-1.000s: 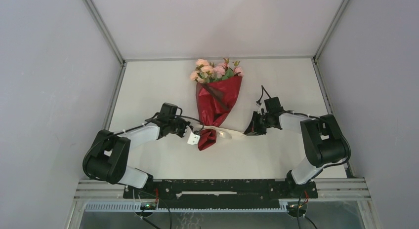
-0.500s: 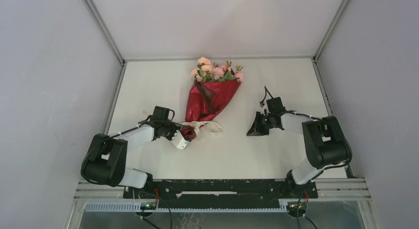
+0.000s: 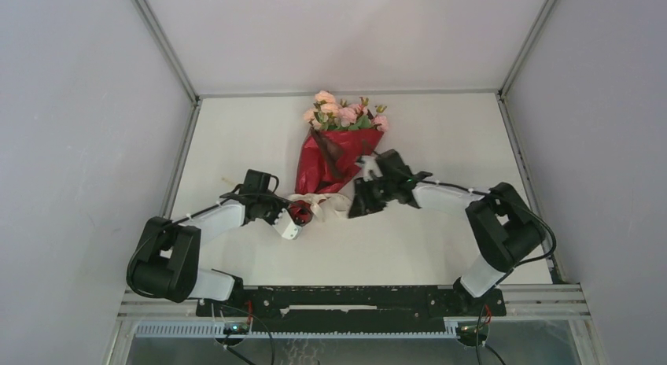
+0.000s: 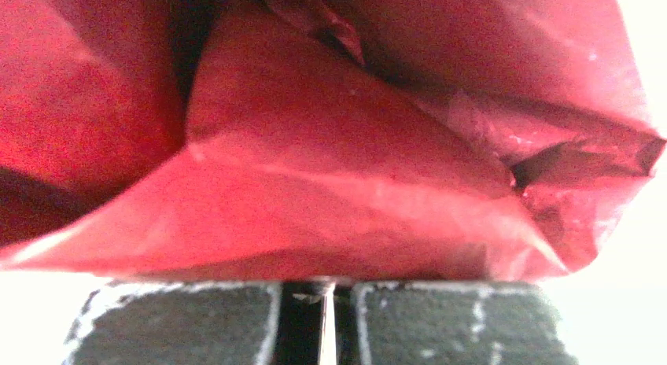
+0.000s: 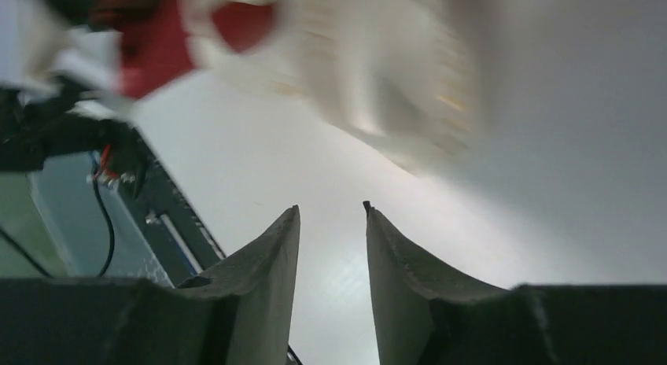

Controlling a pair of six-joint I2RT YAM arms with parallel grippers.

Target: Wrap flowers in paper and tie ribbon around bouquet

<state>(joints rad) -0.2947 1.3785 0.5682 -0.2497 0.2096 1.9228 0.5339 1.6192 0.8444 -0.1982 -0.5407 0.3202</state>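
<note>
From above, the bouquet [image 3: 334,156] lay flat on the worktop [image 3: 440,137], its flowers [image 3: 344,113] toward the far wall and its narrow tail at the left gripper [image 3: 292,222]. The ribbon [image 3: 324,204] curled in loops beside that tail, with the right gripper [image 3: 355,208] just to its right. Only the left wrist view showed the grip: jaws clenched to a thin slit on the ribbon, by the creased red paper [image 4: 330,184], which filled the picture. The right wrist view alone showed the right jaws released, parted over bare worktop with nothing between them, the ribbon a pale blur beyond.
</note>
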